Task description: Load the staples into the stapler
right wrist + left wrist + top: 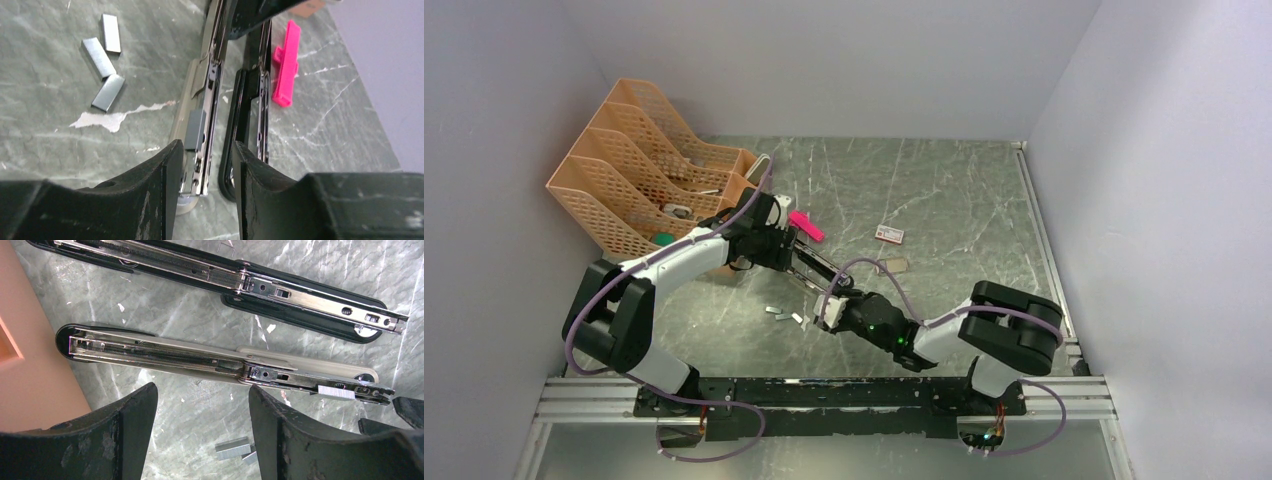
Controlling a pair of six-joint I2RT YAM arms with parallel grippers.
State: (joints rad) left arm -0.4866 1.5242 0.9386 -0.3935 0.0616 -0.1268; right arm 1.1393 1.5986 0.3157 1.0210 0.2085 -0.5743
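Observation:
The stapler [165, 356] lies opened flat, with a black-tipped grey cover and a grey base; it also shows in the top view [816, 270] and the right wrist view [207, 75]. A short silvery strip of staples [336, 391] sits on its shiny rail near the front end, also seen in the right wrist view [196, 129]. My right gripper [204, 150] is open, its jaws either side of that rail's end, the left finger [165, 170] close against it. My left gripper [202, 390] is open and empty just beside the stapler's hinge. Three loose staple strips [102, 57] lie on the table.
A second, all-black opened stapler [300, 295] lies parallel just beyond the first. A bright pink plastic piece [286, 65] lies beside it. The small white box with red print [890, 234] sits mid-table. Orange mesh file racks [644, 170] stand at the back left.

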